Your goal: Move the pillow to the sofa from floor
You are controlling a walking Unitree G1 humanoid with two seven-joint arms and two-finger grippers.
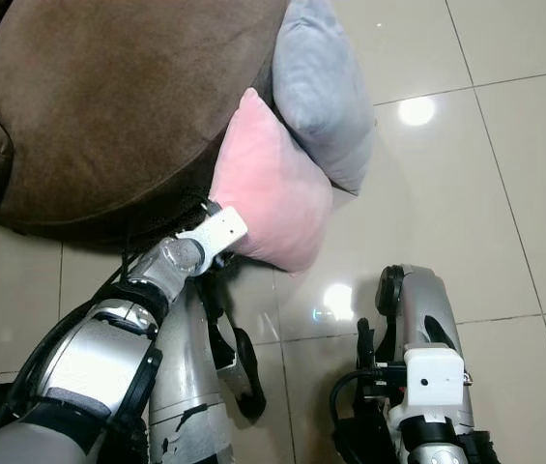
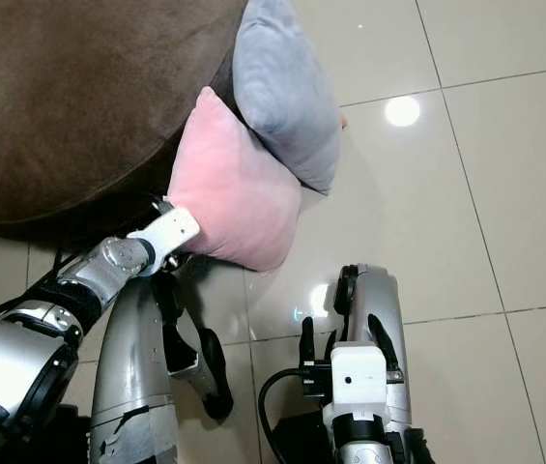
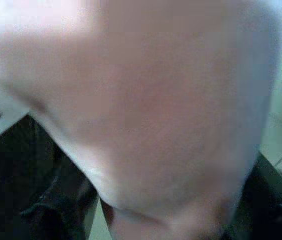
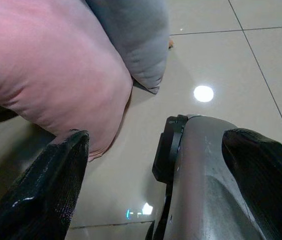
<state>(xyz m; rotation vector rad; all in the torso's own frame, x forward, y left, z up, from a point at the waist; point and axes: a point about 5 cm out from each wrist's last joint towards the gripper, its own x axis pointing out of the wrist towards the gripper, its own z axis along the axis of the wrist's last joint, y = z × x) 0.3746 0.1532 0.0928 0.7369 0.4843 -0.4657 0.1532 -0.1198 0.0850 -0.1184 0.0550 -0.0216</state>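
A pink pillow stands on edge on the floor and leans against the brown sofa. My left gripper reaches in at the pillow's lower left edge, close under the sofa. In the left wrist view the pink pillow bulges between the two dark fingers, which stand wide apart. A grey pillow leans on the sofa just behind the pink one and touches it. My right gripper hangs open low by my right leg, holding nothing.
Glossy beige floor tiles spread out to the right of the pillows, with lamp reflections. My own silver legs stand right below the pink pillow. The sofa's rounded arm overhangs a dark gap at the left.
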